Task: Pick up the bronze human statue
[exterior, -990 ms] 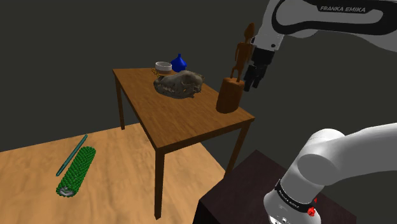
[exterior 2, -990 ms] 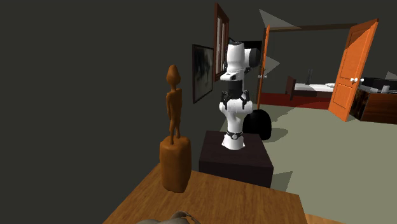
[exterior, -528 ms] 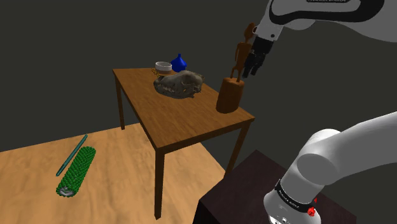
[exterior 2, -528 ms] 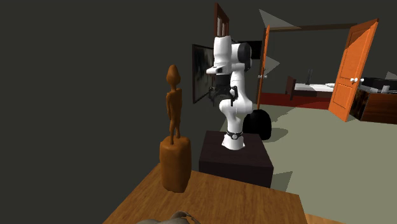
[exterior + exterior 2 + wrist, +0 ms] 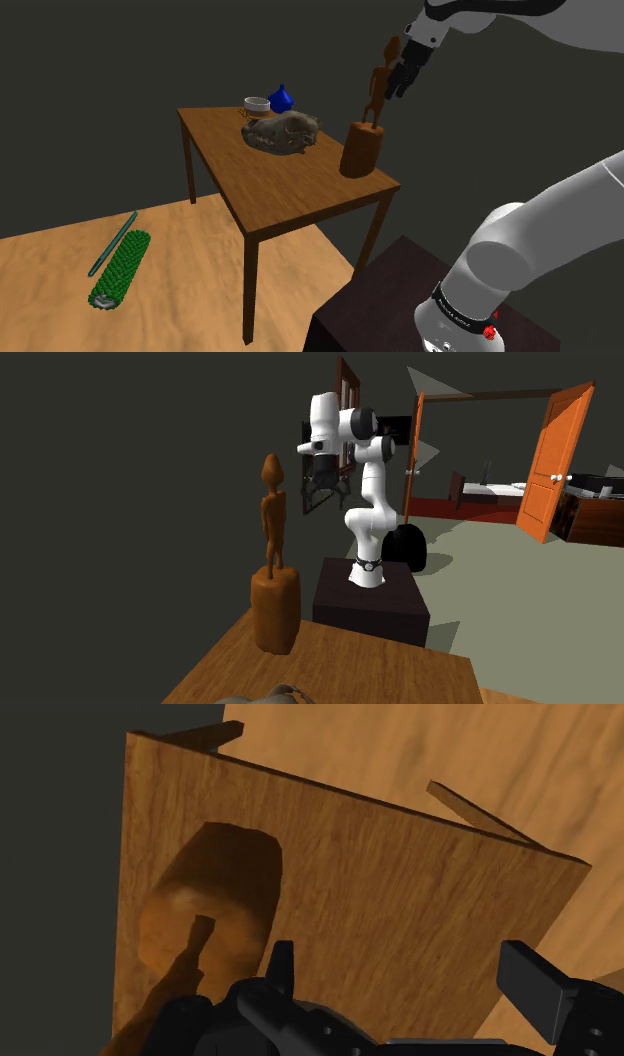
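The brown human statue (image 5: 362, 145) stands upright on its round base at the corner of the wooden worktop (image 5: 290, 185), at the shoulder view's right. The hand (image 5: 394, 90) hangs just beside its head, fingers apart with nothing between them.

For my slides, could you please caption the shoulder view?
Open end effector hovers by the statue at the table corner; a skull, bowl and blue vase sit behind.
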Available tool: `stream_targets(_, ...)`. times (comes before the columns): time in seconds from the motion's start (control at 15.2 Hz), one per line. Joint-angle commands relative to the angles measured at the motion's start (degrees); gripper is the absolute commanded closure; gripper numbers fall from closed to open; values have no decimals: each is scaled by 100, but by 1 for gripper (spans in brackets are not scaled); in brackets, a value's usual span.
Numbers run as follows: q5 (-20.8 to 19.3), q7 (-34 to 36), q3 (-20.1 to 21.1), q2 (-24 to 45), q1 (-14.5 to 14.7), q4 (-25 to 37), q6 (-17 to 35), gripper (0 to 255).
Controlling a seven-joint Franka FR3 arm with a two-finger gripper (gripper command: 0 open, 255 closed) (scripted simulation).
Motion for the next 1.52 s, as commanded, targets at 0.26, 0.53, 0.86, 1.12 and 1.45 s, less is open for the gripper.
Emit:
stream_targets(0.26, 488, -758, -625, 987, 31, 1330, 11, 0)
stream_targets(0.53, 1042, -1292, -1059, 1735, -25, 2357, -142, 0)
stream_targets(0.86, 1557, -1702, -1331, 2299, -178, 2992, -190, 0)
stream_targets(1.12, 1467, -1718, -1285, 2138, -144, 2507, 167, 0)
stream_targets(1.45, 1435, -1722, -1268, 2079, -133, 2323, 303, 255)
